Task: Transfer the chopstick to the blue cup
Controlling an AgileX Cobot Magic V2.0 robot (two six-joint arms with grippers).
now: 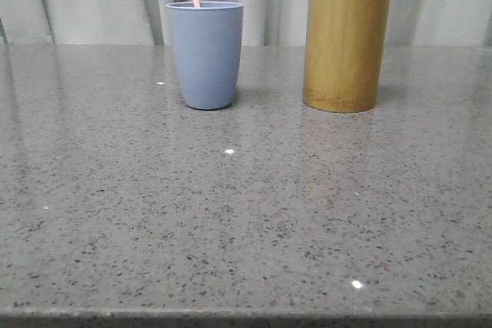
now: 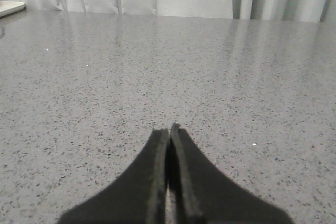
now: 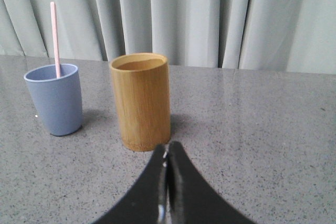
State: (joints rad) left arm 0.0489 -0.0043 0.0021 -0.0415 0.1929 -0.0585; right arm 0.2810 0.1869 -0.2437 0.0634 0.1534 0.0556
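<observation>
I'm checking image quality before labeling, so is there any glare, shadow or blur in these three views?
Front view: small bright glints on the table, soft shadow beside the bamboo cylinder. Right wrist view: faint shadows by the blue cup; the chopstick sharp. Left wrist view: the left gripper soft-edged close up.

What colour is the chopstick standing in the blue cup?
Pale pink. The chopstick shows best in the right wrist view, rising from the blue cup.
</observation>
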